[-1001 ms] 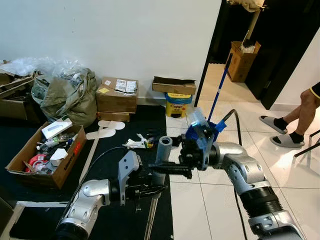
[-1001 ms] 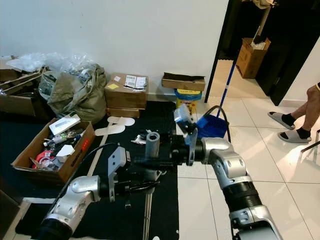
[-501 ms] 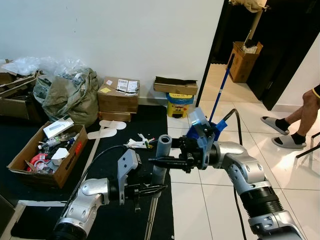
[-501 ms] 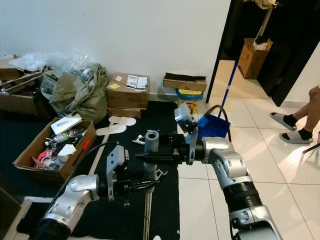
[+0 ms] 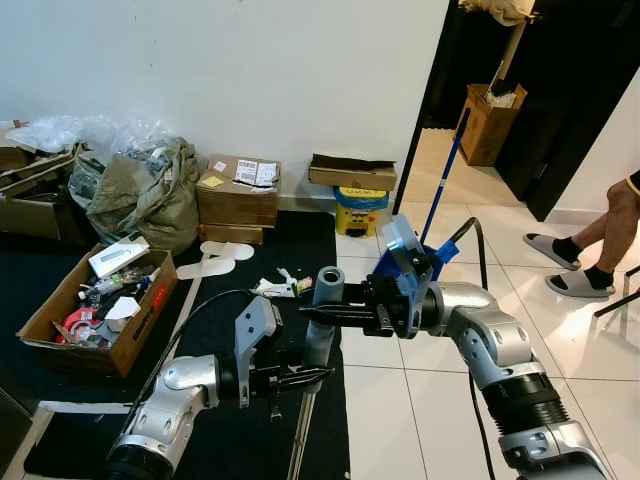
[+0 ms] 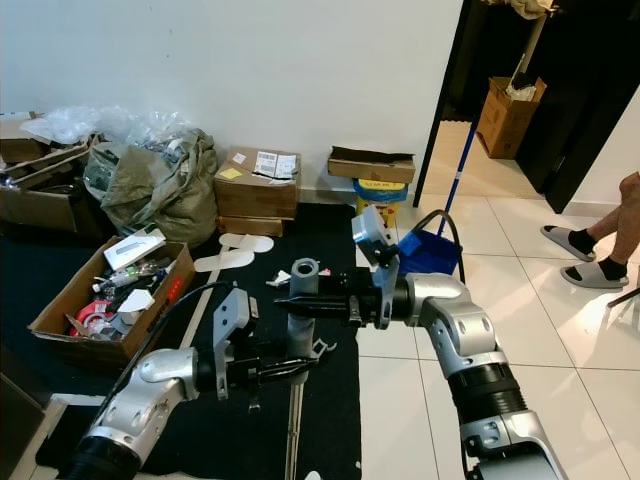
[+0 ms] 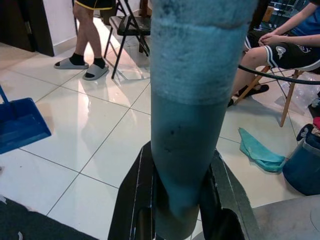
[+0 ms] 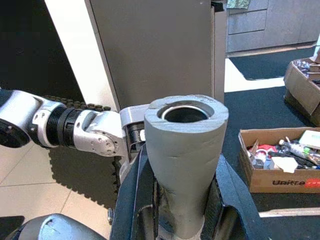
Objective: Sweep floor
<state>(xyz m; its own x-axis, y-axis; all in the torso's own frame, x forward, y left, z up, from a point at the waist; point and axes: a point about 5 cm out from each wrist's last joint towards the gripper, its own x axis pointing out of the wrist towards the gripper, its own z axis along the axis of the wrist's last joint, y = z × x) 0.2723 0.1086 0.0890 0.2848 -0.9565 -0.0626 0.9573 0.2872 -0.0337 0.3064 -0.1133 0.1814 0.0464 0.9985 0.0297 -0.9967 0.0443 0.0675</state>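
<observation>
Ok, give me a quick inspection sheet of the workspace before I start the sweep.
Surface: black mat on the robot's left, white tiled floor on its right.
Job's things: grey broom handle upright; blue dustpan behind it.
Clutter: paper scraps on the mat; open box of odds; stuffed bag; cardboard boxes by the wall.
Grippers: left end effector shut on the handle low down; right end effector shut on it near the top.
Cables: black cable looping off the left arm.
Surroundings: a person's legs to the right.
</observation>
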